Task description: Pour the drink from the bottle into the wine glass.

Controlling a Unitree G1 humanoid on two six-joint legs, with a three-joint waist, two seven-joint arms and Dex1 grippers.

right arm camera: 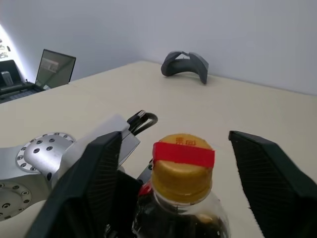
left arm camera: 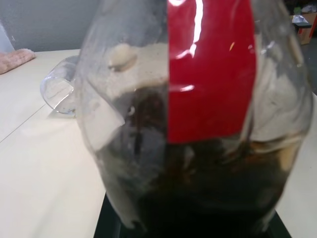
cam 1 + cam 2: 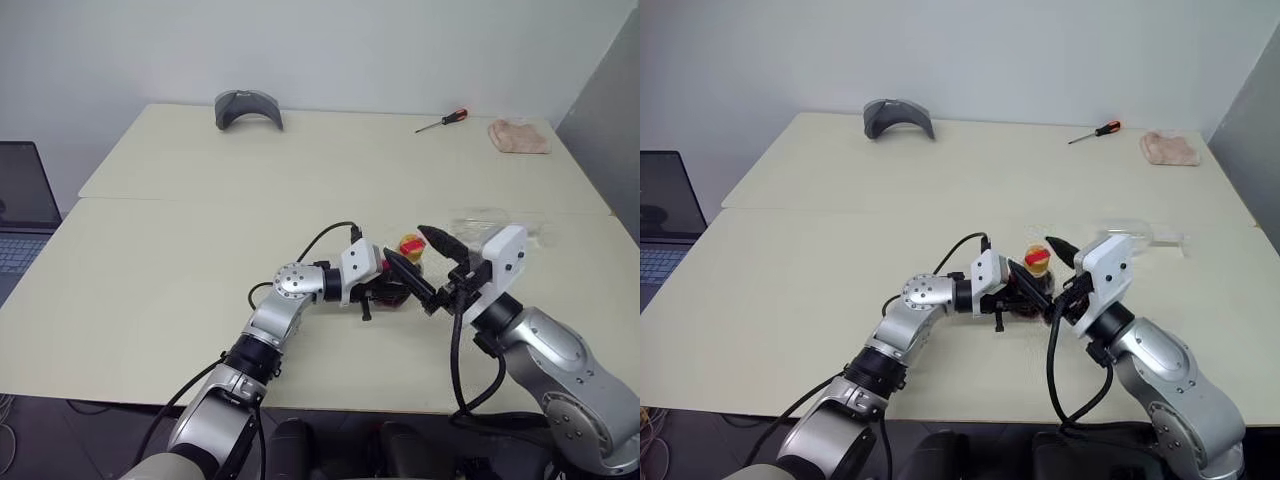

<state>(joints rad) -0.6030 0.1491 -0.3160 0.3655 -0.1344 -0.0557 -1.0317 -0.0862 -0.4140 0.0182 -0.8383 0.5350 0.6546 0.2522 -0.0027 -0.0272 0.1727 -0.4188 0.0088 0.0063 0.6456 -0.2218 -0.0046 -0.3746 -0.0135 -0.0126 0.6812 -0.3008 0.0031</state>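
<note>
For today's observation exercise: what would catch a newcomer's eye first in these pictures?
Well back from the table's front edge, the left gripper is shut on the bottle of dark drink. The right gripper stands open on either side of its yellow cap. The wine glass lies on its side just behind.

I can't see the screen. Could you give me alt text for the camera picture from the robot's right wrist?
A bottle's yellow cap, with a red strip across its top, sits between the right gripper's two open black fingers, above dark drink in the body. The left arm's silver wrist is beside it on a pale table, with a grey curved object and an open laptop farther off.
</note>
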